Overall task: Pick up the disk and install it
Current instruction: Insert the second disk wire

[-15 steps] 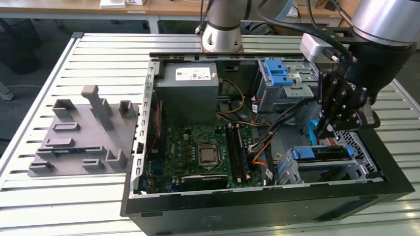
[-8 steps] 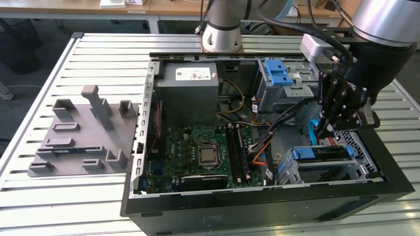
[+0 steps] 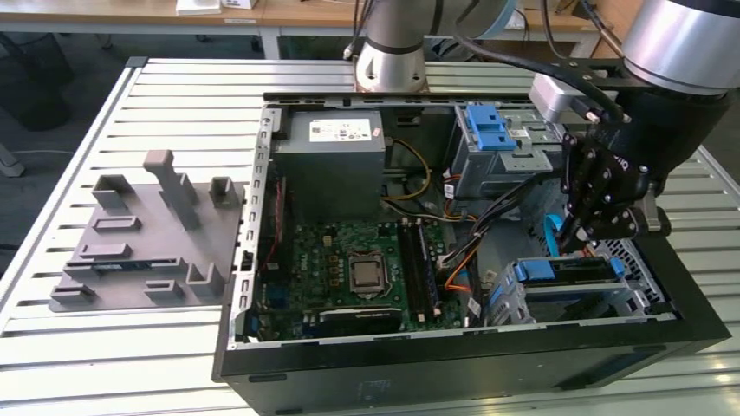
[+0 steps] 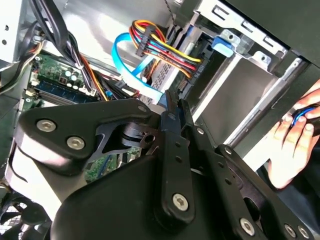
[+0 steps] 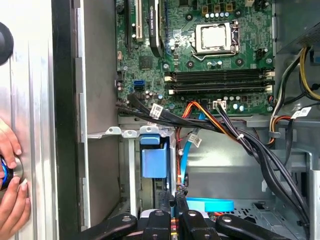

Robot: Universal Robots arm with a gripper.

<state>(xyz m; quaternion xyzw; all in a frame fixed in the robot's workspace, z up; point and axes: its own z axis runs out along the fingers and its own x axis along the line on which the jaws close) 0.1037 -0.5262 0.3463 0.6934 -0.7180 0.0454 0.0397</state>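
Note:
The disk (image 4: 161,76) sits inside the metal drive cage (image 3: 604,299) at the case's corner on the exterior view's right. Only a strip of its pale printed label shows, behind a multicoloured cable plug (image 4: 167,55). My gripper (image 3: 578,236) hangs just above that cage, inside the open computer case. In both wrist views its two black fingers (image 4: 172,107) are pressed together with nothing visible between them. The gripper (image 5: 173,192) stands close beside the cage's blue plastic latch (image 5: 154,160).
A light blue flat cable (image 4: 130,65) and black cable bundles (image 5: 235,135) run past the gripper. The motherboard (image 3: 353,269) and grey power-supply box (image 3: 333,165) fill the case's other side. A person's hand (image 4: 295,135) holds a small object outside the case wall. A grey fixture (image 3: 145,234) lies on the table.

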